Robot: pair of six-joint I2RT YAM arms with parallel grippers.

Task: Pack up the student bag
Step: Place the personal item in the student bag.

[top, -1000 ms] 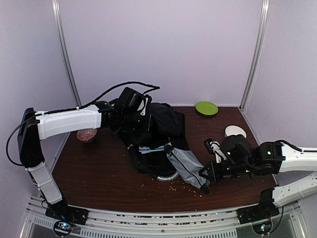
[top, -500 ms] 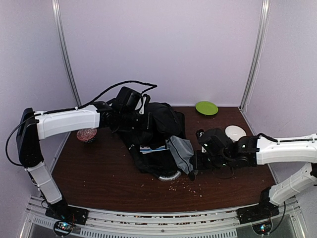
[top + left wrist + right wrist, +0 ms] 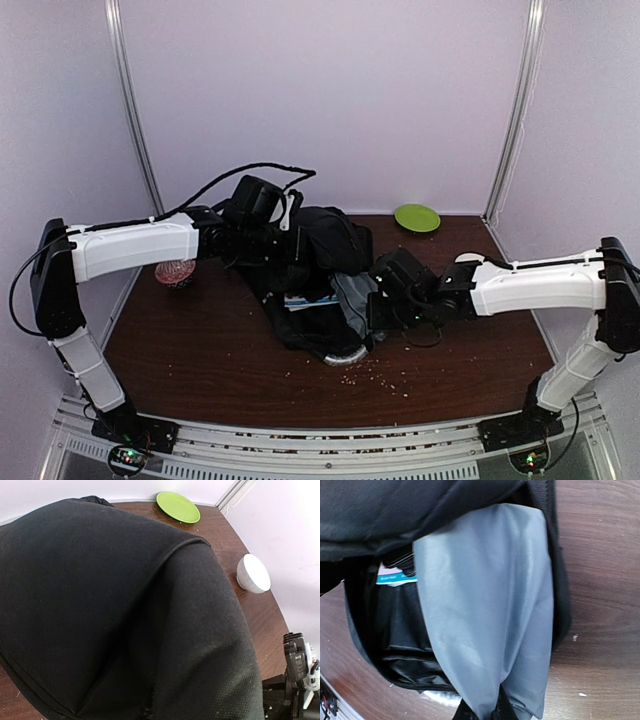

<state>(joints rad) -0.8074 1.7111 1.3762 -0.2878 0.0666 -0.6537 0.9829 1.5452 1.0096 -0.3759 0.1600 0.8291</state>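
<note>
The student bag (image 3: 325,245) lies slumped in the middle of the table (image 3: 200,340), its mouth facing the near edge and a white-and-blue item (image 3: 395,575) showing inside. The left gripper (image 3: 262,212) sits at the bag's far top edge. Its wrist view is filled with black fabric and shows no fingers, so I cannot tell whether its jaws grip the cloth. The right gripper (image 3: 372,320) is clamped on the lower tip of a grey pouch, which is going into the right side of the opening. The step in hand looks like putting this pouch into the open bag. To do it well, the right arm should push the pouch in through the opening, down into the bag. The pinch covers only the tip, so a sharp pull may slip it free. The left arm should hold the top steady so the soft body does not slide. The green plate (image 3: 417,217) and white bowl (image 3: 253,573) stand well apart on the right.
</note>
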